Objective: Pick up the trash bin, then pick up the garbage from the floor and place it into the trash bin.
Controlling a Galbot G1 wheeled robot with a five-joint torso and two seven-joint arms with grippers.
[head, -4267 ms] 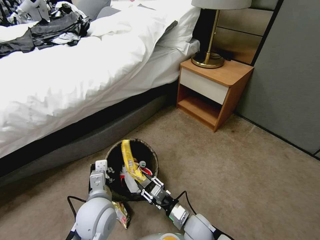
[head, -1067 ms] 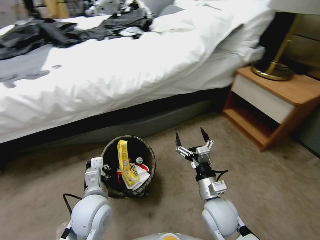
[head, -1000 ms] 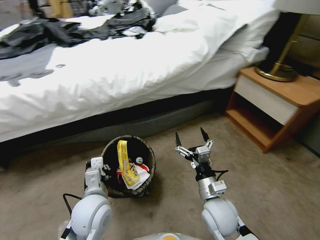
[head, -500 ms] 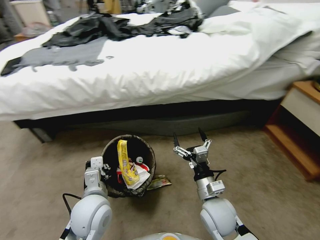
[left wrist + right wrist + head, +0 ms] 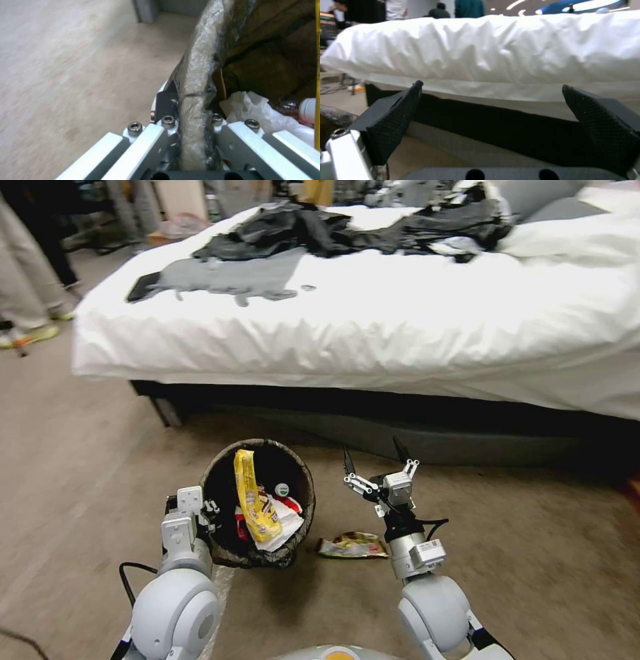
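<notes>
Clamping the bag-lined rim of the small round dark trash bin (image 5: 259,503), our left gripper (image 5: 191,120) shows closest from its wrist; one crumpled wrapper (image 5: 352,545) lies beside the bin, below our wide-open right gripper (image 5: 373,457).

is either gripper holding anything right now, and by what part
The left gripper is shut on the trash bin, pinching its bag-covered rim. The right gripper is open and holds nothing.
</notes>
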